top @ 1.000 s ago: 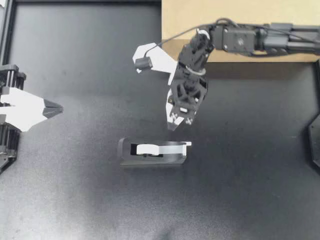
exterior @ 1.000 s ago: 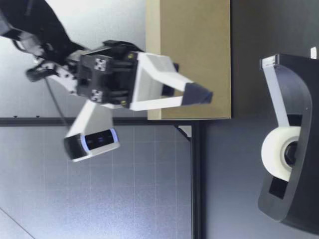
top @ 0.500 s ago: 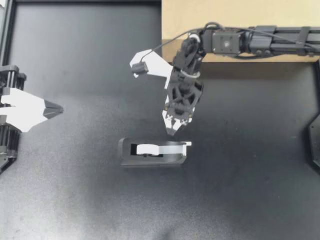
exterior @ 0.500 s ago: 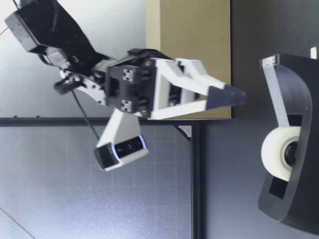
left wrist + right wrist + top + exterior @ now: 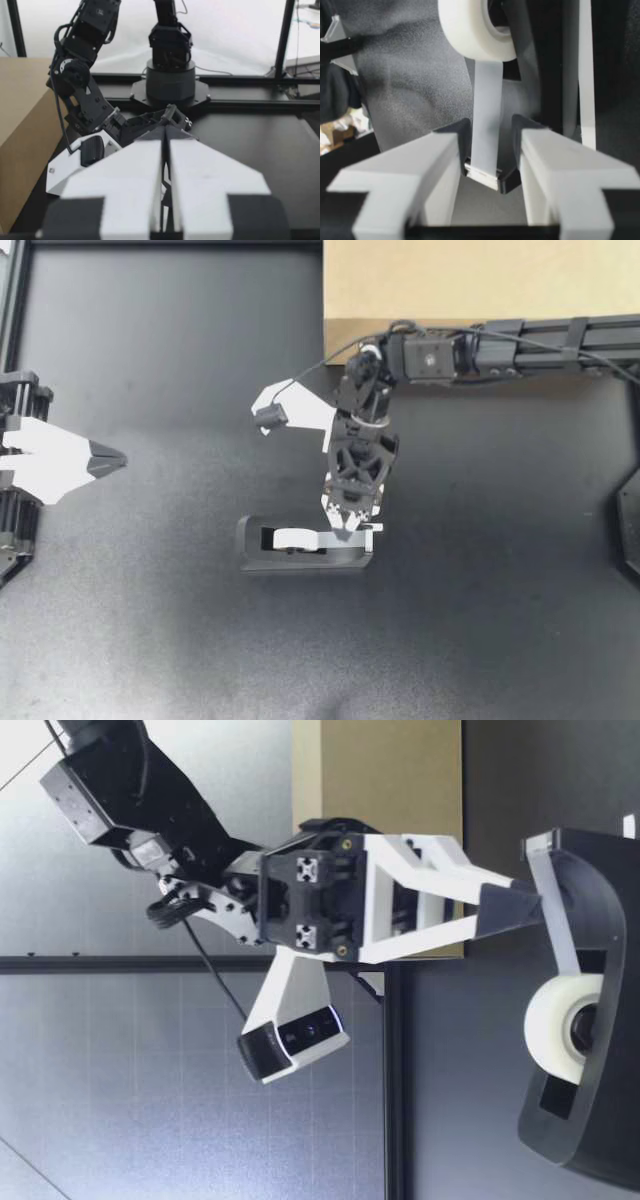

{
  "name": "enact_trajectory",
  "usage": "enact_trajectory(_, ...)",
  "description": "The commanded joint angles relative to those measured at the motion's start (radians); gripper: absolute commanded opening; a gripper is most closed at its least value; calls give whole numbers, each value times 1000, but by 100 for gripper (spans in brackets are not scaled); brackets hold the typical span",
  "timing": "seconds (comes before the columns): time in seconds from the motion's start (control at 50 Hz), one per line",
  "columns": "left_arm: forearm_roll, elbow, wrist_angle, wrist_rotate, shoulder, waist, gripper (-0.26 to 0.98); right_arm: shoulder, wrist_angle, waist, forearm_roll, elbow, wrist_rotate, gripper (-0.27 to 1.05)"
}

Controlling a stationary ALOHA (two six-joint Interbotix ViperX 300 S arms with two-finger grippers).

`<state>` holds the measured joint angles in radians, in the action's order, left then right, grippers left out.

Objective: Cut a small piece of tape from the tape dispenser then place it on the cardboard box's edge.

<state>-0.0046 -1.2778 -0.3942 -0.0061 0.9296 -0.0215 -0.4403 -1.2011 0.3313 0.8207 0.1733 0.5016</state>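
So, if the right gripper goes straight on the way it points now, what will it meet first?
Probably the tape strip. My right gripper is open, with a finger on each side of the strip, at the cutter end of the tape dispenser. The exact depth is unclear.

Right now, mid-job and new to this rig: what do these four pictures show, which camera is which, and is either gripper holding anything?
Two robot arms sit at a black table. The top view looks straight down, the low view looks across the table, and each wrist view looks along that arm's own gripper. My right gripper is at the tape dispenser. It is open, with a finger on either side of the tape strip, not pinching it. My left gripper is shut on nothing, off to the side. The cardboard box lies beyond the dispenser, its edge under my right arm. Nothing is held yet.
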Motion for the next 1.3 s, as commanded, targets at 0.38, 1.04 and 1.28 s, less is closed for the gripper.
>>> enact_trajectory(0.38, 0, 12, -8, -11, -6, -2, -12, 23, -21, -20, 5, -18, 2, 30)
enact_trajectory(1.04, -2, 12, -8, -12, -6, -2, -12, 72, 31, -18, -2, -20, -6, -10)
enact_trajectory(1.28, -2, 14, -8, -12, -8, -2, -12, 106, 25, -18, 0, 5, -14, -10)
